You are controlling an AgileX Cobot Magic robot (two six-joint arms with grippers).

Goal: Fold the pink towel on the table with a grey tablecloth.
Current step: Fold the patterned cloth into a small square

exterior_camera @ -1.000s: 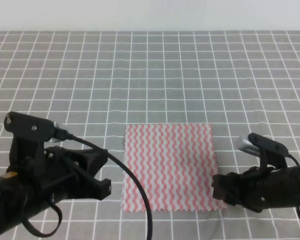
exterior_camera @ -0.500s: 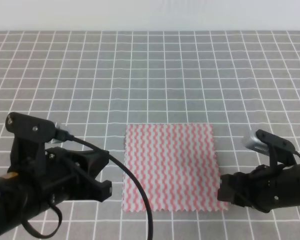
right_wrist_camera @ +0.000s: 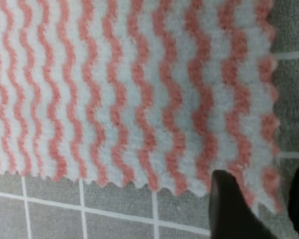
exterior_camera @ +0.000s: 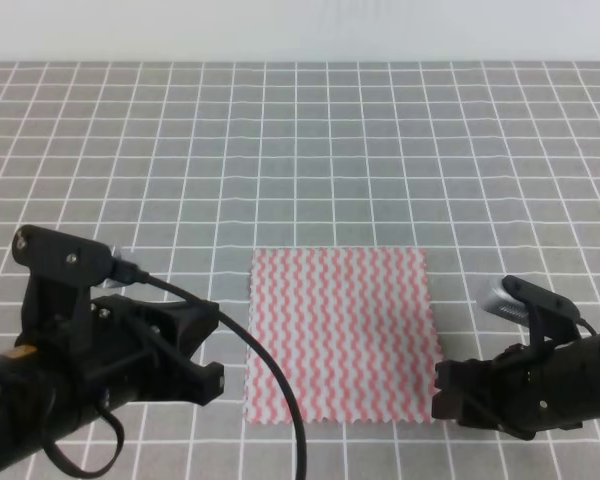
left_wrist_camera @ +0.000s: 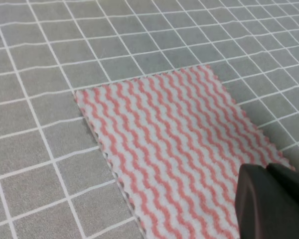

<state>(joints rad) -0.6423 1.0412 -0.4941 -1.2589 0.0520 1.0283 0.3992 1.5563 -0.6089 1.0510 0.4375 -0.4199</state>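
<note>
Right tool (right_wrist_camera: 256, 201) low at the towel's near right corner, jaws apart straddling the zigzag edge, nothing clamped. Pink towel (exterior_camera: 340, 333) lies flat and unfolded on the grey worktop (exterior_camera: 300, 150). Left tool (exterior_camera: 195, 350) hangs just beside the towel's left edge; open or closed, can't tell. No fold made yet. No readable writing.

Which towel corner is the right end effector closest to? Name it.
The near right corner of the pink towel. The right end effector sits right at it; in the right wrist view its fingers straddle that corner, while the other three corners lie clear of it.
</note>
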